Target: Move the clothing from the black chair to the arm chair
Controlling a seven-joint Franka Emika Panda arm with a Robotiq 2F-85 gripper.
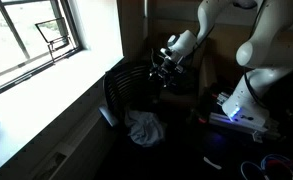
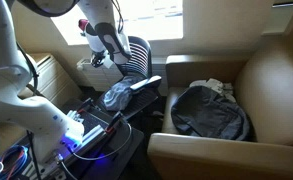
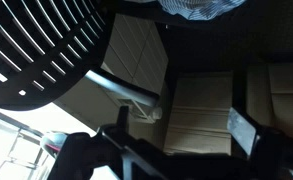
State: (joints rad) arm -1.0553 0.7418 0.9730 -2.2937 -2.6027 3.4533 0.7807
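Note:
A pale blue-grey piece of clothing (image 1: 143,127) lies crumpled on the seat of the black slat-backed chair (image 1: 121,88); both also show in an exterior view, clothing (image 2: 118,96) and chair (image 2: 138,55). The tan armchair (image 2: 276,90) stands beside it and holds a dark grey garment (image 2: 211,112). My gripper (image 1: 164,70) hovers above the chair by its backrest, apart from the clothing; it also shows in an exterior view (image 2: 97,62). In the wrist view the gripper (image 3: 178,135) is open and empty, with the clothing's edge (image 3: 201,7) at the top and the chair's slats (image 3: 41,50) at the left.
A window (image 1: 31,40) with a wide sill lies beside the chair. The robot base with a glowing control box (image 2: 81,135) and cables stands close to the chair. The chair stands on the floor below the gripper.

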